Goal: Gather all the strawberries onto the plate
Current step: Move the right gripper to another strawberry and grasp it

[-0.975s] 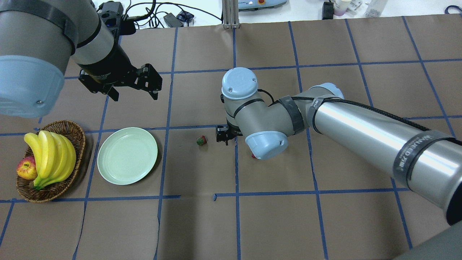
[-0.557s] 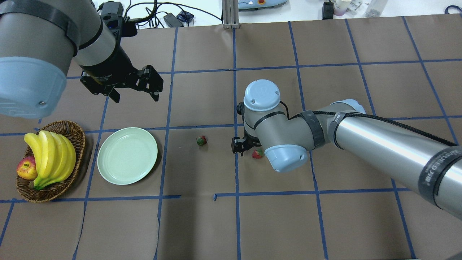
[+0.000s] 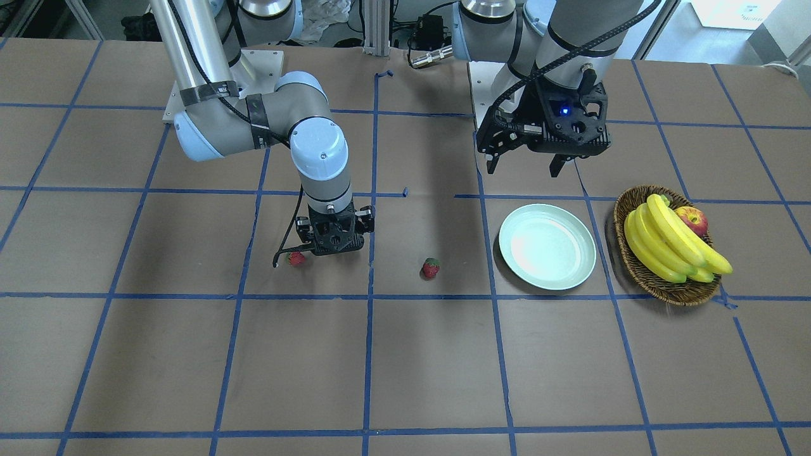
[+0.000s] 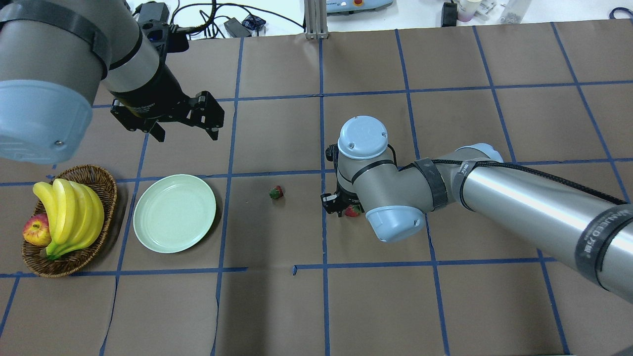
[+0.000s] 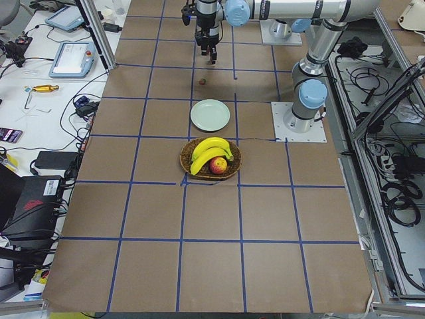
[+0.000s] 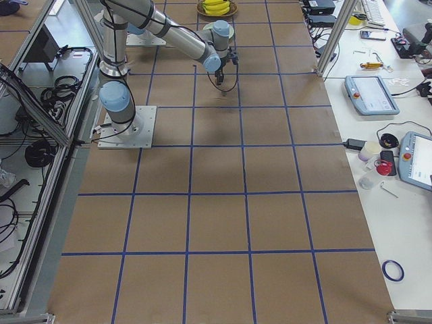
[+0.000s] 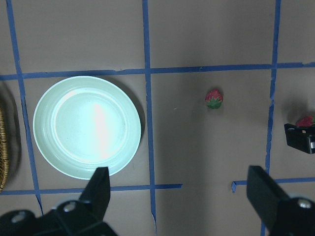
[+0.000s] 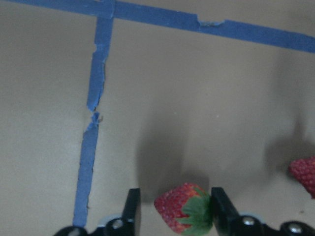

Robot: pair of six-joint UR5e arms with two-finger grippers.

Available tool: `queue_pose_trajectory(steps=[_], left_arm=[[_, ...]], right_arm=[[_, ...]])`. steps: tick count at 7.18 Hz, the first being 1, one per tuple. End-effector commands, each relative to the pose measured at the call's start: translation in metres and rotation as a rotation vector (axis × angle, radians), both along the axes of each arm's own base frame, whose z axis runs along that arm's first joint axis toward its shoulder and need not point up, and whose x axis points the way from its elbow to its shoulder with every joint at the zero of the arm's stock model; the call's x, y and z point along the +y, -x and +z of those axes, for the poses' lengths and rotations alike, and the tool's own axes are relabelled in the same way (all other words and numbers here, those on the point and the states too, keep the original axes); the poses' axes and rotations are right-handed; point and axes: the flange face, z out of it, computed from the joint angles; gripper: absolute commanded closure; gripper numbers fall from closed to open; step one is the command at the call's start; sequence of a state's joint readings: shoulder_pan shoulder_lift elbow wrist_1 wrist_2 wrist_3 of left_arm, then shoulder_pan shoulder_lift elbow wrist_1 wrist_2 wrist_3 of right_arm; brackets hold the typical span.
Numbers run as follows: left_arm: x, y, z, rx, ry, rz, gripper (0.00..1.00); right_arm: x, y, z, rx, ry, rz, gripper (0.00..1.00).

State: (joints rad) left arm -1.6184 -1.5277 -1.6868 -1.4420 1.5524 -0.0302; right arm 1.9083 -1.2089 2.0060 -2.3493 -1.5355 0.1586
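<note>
Two of the three strawberries lie loose on the brown paper. One strawberry is between the plate and my right arm. A second strawberry sits between the fingers of my closing right gripper, which points straight down; its fingers stand either side of the fruit. The third strawberry lies just beyond that gripper. The mint-green plate holds nothing. My left gripper hovers open behind the plate, holding nothing.
A wicker basket with bananas and an apple stands right beside the plate. Blue tape lines grid the paper. Cables and boxes lie beyond the table's far edge.
My right gripper has moved to the right and nearer the robot, away from the middle strawberry, and now straddles the strawberry past the tape line. The left arm has barely shifted.
</note>
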Motion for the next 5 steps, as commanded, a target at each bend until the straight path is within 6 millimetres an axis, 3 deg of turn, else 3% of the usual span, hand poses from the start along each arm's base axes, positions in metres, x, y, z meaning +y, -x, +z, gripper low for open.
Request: queue_pose_trajectory(steps=[1,3,5], left_arm=[[0.000,0.000,0.001,0.000,0.002,-0.001,0.00],[0.000,0.000,0.000,0.000,0.001,0.000,0.00],[0.000,0.001,0.001,0.000,0.002,-0.001,0.00]], right_arm=[[-0.003,-0.001,0.002,-0.007,0.019,-0.004,0.99],[-0.027,-0.014,0.036,-0.058,0.087,-0.041,0.99],[-0.023,-0.051,0.042,-0.230,0.058,-0.168,0.96]])
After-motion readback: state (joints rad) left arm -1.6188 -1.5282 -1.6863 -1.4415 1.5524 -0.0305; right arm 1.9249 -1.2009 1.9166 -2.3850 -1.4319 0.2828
